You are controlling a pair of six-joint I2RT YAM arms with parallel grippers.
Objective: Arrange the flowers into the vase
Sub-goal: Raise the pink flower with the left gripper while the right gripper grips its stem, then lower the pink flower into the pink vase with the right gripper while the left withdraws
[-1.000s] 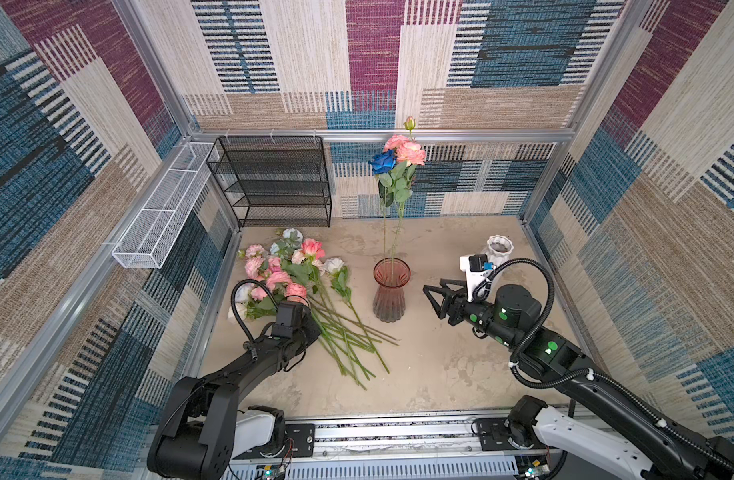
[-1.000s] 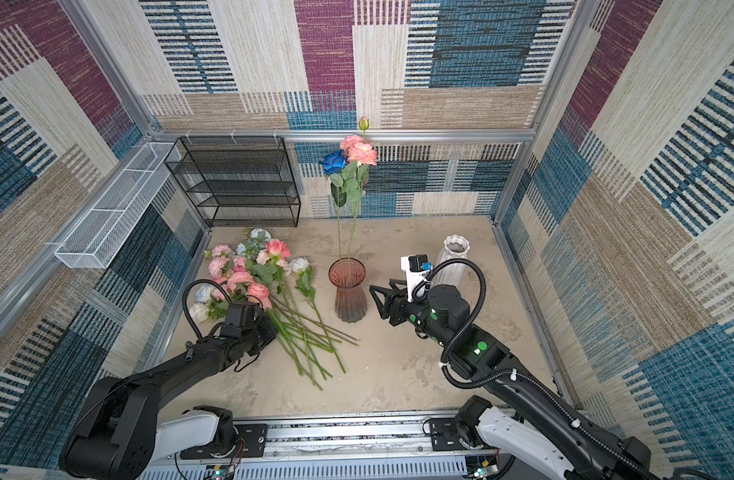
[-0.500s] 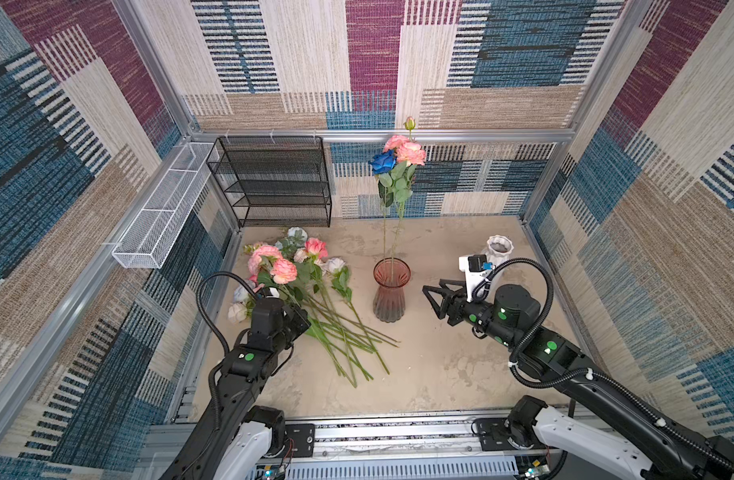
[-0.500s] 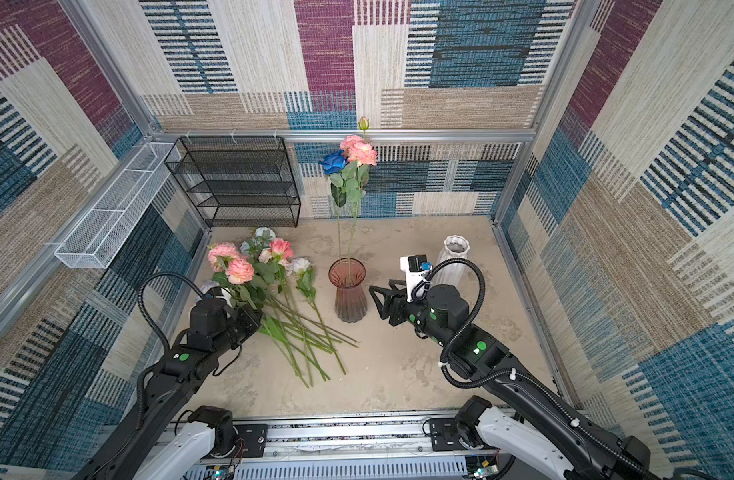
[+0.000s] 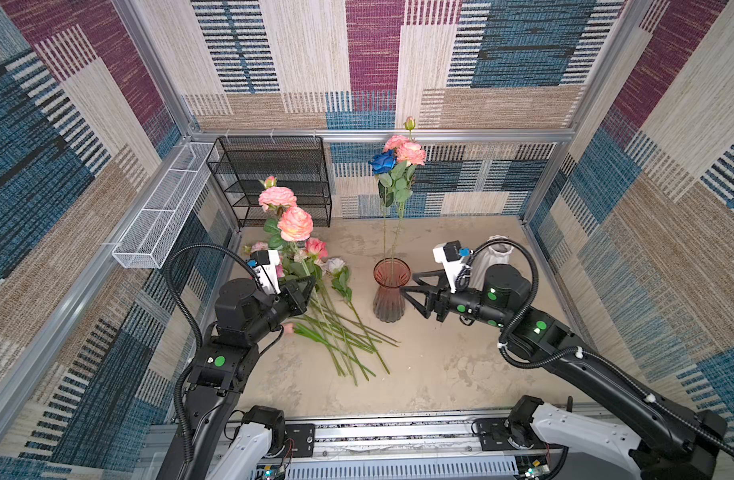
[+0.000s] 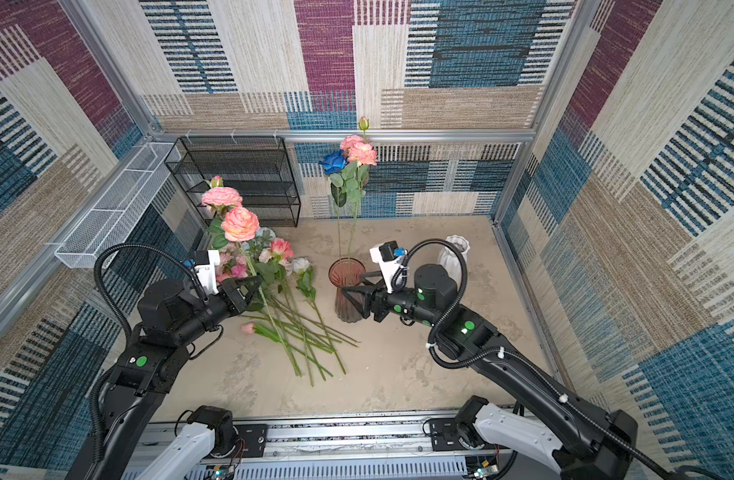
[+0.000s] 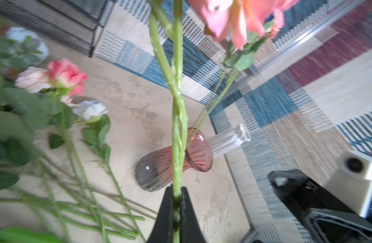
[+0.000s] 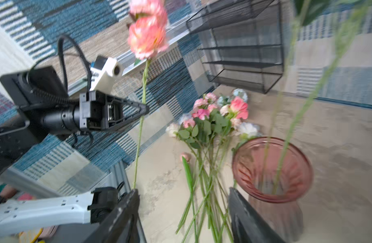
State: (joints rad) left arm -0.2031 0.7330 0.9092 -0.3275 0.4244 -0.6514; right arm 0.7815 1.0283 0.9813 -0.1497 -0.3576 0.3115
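My left gripper [image 5: 311, 284] [image 7: 176, 202] is shut on the green stem of a flower with two peach-pink roses [image 5: 294, 223] [image 6: 239, 223] and a bud. It holds the stem upright, lifted above the other flowers [image 5: 327, 316], which lie in a pile on the floor. To the right stands the pink ribbed glass vase [image 5: 391, 291] [image 8: 271, 168]. It holds a dark blue rose [image 5: 382, 162] and pink roses [image 5: 411, 151] on tall stems. My right gripper [image 5: 407, 283] [image 8: 183, 190] is open and empty, right beside the vase's right side.
A white ribbed vase [image 5: 496, 257] stands behind my right arm near the right wall. A black mesh shelf [image 5: 273, 178] sits at the back left. A white wire basket [image 5: 161, 216] hangs on the left wall. The sandy floor [image 5: 440, 374] in front is bare.
My left gripper has risen from the pile with the peach-pink rose stem, now held upright and higher. The right arm has moved closer to the vase.
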